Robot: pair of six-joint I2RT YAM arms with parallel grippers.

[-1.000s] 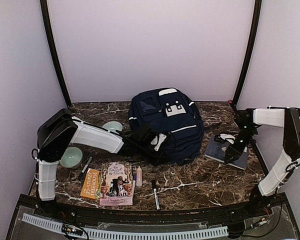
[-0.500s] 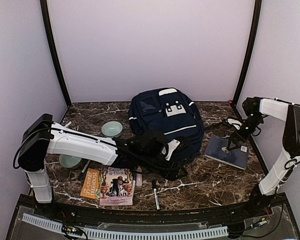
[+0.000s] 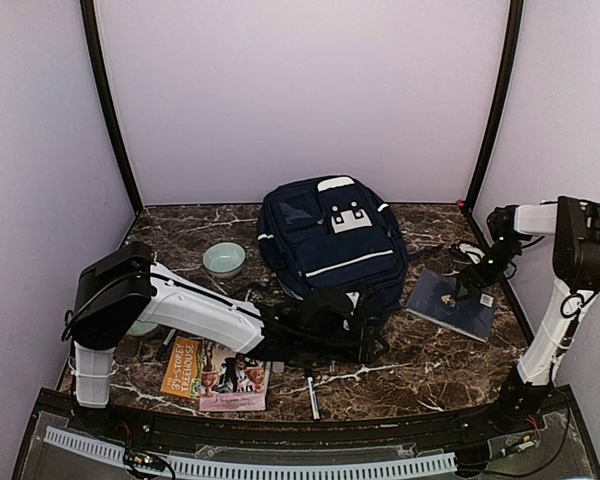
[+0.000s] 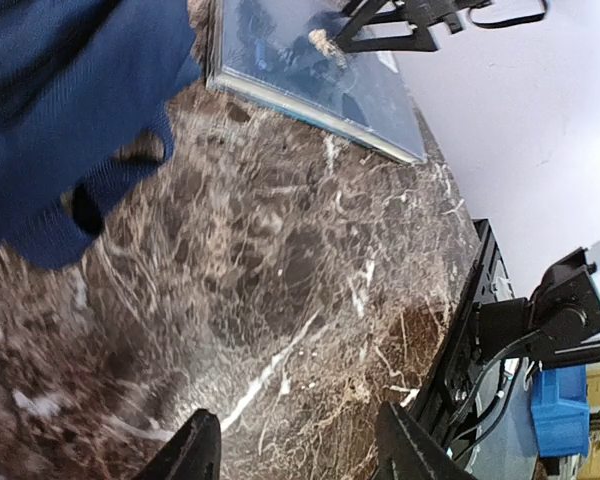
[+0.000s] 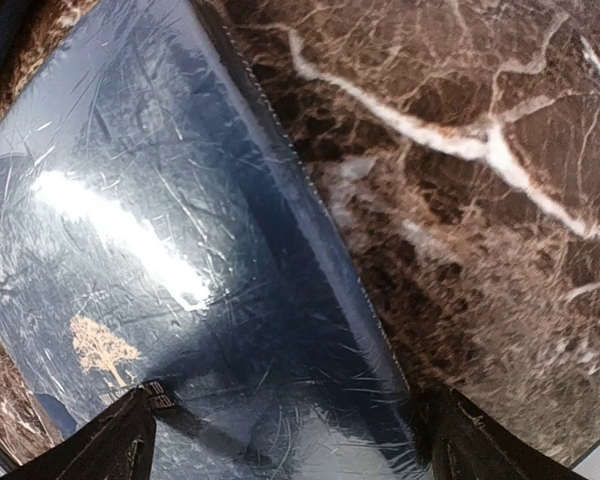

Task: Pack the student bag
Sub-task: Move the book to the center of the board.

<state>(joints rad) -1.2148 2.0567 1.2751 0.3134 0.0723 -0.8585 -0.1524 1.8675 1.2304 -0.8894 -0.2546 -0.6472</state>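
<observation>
The student bag (image 3: 330, 245), a large navy backpack with white stripes, lies in the middle of the table; its blue fabric fills the upper left of the left wrist view (image 4: 60, 100). My left gripper (image 3: 372, 340) reaches across the bag's near edge, low over bare marble, open and empty (image 4: 300, 445). A flat dark-blue notebook (image 3: 452, 305) lies right of the bag and also shows in the left wrist view (image 4: 320, 80). My right gripper (image 3: 460, 292) hangs open just above the notebook's (image 5: 160, 250) edge, jaws astride it (image 5: 290, 450), holding nothing.
A mint bowl (image 3: 224, 258) sits left of the bag; a second bowl (image 3: 138, 325) is partly hidden by the left arm. Two storybooks (image 3: 220, 368) and a pen (image 3: 311, 390) lie near the front edge. A dark strap of the bag lies behind the notebook.
My left arm has swung right and toward the front, from the bag's front face to its lower right corner. My right gripper rose off the notebook, then came back down over it.
</observation>
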